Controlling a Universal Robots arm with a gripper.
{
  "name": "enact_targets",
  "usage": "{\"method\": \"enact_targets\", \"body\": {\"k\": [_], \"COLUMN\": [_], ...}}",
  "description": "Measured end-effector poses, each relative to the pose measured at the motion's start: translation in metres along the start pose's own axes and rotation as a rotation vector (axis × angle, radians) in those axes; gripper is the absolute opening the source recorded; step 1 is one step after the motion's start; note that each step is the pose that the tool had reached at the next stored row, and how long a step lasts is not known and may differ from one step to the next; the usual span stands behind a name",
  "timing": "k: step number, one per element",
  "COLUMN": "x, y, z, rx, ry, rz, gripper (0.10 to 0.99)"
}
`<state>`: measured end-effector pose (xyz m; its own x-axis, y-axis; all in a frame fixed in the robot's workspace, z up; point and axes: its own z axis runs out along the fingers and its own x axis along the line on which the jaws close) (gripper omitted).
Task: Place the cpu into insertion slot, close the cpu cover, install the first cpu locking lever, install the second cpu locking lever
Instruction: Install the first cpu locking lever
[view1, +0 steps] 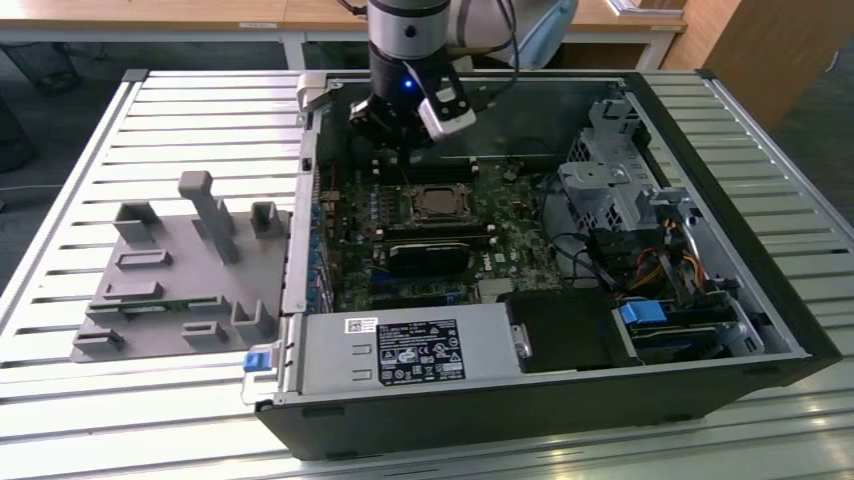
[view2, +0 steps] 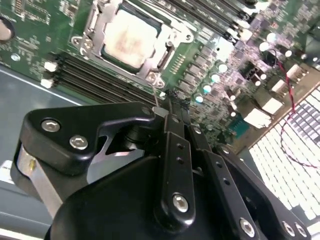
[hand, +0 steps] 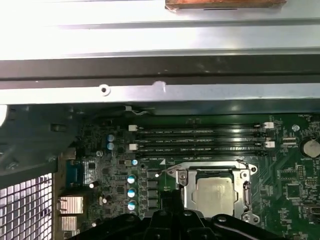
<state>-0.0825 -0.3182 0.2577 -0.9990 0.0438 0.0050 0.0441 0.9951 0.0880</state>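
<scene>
The chip (view2: 131, 37), square and pale silvery-beige, lies flat in its socket (view2: 166, 54), whose dark edge shows around it. The thin silvery cover (hand: 189, 176) lies flat over both, its square opening framing the chip. In the exterior view they sit just toward 12 o'clock from the middle.

Pale cpu (view2: 131, 37) on green motherboard (view2: 35, 35), silvery cpu cover (view2: 177, 36) framing it, black gripper (view2: 174, 102) near its corner, fingers (view2: 176, 125) apparently pressed together.

Both wrist views close above cpu (view2: 127, 37)
</scene>
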Motion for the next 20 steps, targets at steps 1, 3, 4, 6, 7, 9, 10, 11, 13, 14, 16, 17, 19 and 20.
{"method": "enact_targets", "body": {"k": [1, 3, 4, 6, 7, 9, 10, 11, 13, 14, 16, 17, 19, 20], "x": [0.0030, 0.0085, 0.0106, 0.0136, 0.0149, 0.0167, 0.0172, 0.0175, 0.0180, 0.0182, 0.0185, 0.0187, 0.0188, 0.0189], "y": [0.0001, 0.0003, 0.0003, 0.0009, 0.0012, 0.0020, 0.0026, 0.0036, 0.0057, 0.0067, 0.0089, 0.0102, 0.0125, 0.0135], "z": [-0.0001, 0.0000, 0.0000, 0.0002, 0.0002, 0.0003, 0.0004, 0.0006, 0.0009, 0.0011, 0.0015, 0.0019, 0.0024, 0.0027], "rx": [0.000, 0.000, 0.000, 0.000, 0.000, 0.000, 0.000, 0.000, 0.000, 0.000, 0.000, 0.000, 0.000, 0.000], "ry": [0.0000, -0.0005, -0.0006, -0.0008, -0.0007, -0.0008, -0.0007, -0.0008, -0.0008, -0.0008, -0.0007, -0.0008, -0.0007, -0.0008], "rz": [0.002, 0.006, 0.008, 0.009, 0.009, 0.010, 0.010, 0.010, 0.010, 0.010, 0.010, 0.010, 0.010, 0.010], "gripper": [0.106, 0.106, 0.106, 0.106, 0.106, 0.106, 0.106, 0.106, 0.106, 0.106, 0.106, 0.106, 0.106, 0.106]}}
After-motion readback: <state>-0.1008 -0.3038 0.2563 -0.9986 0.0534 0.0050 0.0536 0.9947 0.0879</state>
